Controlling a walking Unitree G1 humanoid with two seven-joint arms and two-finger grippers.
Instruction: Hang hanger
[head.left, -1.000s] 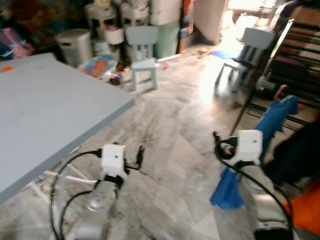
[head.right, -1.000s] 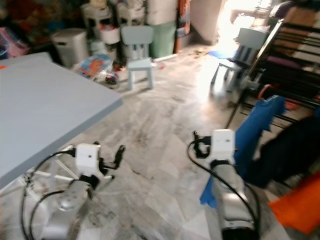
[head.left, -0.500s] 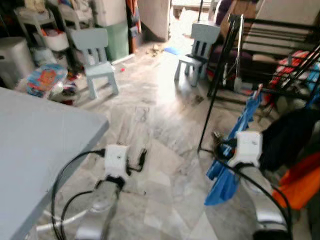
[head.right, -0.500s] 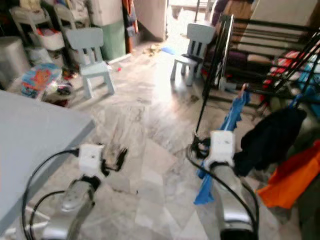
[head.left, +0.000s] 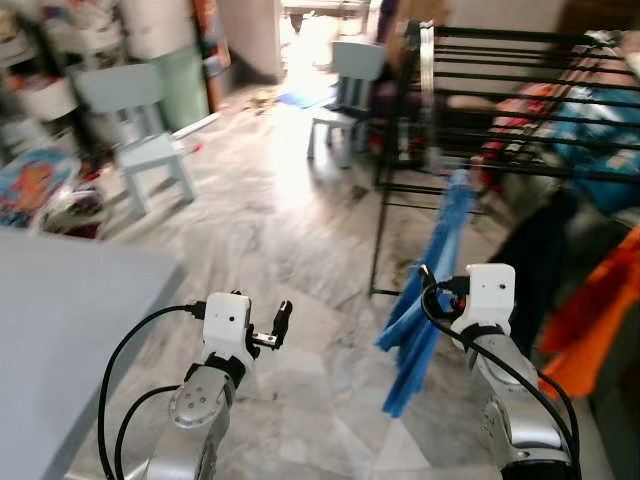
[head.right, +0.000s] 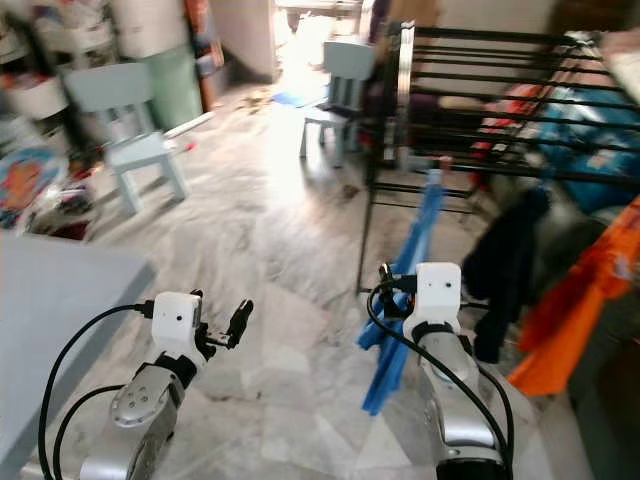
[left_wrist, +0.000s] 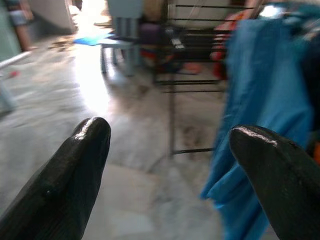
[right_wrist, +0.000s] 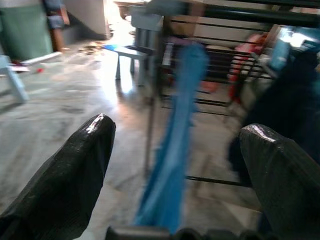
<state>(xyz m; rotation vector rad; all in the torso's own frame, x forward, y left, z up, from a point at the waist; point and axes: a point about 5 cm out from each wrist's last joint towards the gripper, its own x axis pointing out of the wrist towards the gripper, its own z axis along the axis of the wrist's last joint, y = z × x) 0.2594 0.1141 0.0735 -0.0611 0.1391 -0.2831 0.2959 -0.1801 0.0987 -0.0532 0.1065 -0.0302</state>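
right pincer spread wide, empty, blue garment ahead, left pincer likewise

Motion blur, glaring backlit doorway

Marble floor carries two pale blue chairs and a black drying rack.

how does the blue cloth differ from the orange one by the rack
The blue cloth hangs long and narrow in front of the black drying rack, right before the right gripper. The orange cloth sits further to the robot's right, wider and bunched, partly cut off by the picture's edge. Both hang at the rack above the marble floor.
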